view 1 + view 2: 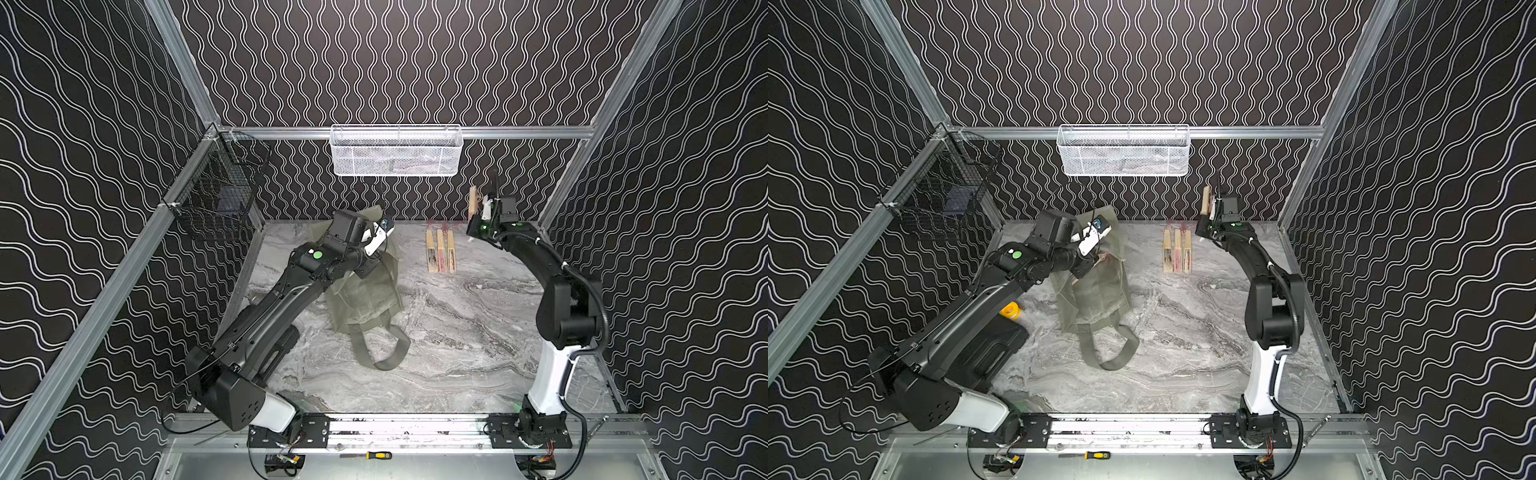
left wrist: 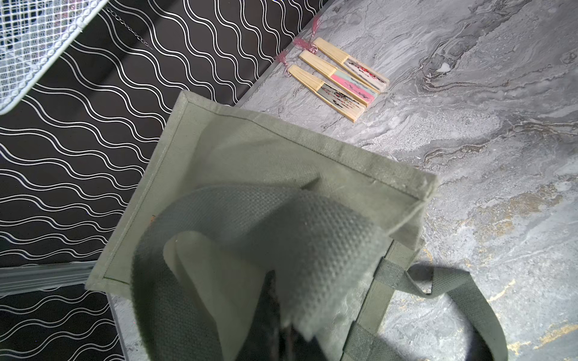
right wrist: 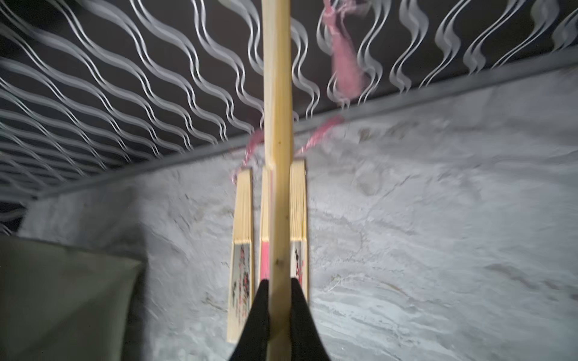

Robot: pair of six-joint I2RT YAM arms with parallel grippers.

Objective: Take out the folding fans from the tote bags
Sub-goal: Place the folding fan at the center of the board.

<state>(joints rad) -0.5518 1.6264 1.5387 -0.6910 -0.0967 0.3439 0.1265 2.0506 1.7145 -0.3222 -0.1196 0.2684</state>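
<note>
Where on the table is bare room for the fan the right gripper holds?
Bare table lies just right of the three laid fans, before the right arm, and widely in front of them, between the tote bag and that arm's base. Crowded: the left, under tote bag and left arm.

Support: grey marble-patterned tabletop (image 1: 457, 353), seen in both top views.

Directly on it:
- Three closed folding fans (image 1: 440, 251), far right of centre. They lie flat, parallel and side by side with small gaps. Middle one shows a pink panel and the outer two a dark-and-red pattern. Pink tassels (image 1: 441, 226) point to the far edge.
- Grey-green tote bag (image 1: 365, 299), left of centre and well apart from the fans. Its near part and one looped strap handle (image 1: 386, 353) rest on the surface; the left gripper holds up the other handle; its far part is raised.
- Yellow round object (image 1: 1010, 311) near the left edge, partly hidden, type unclear.
</note>
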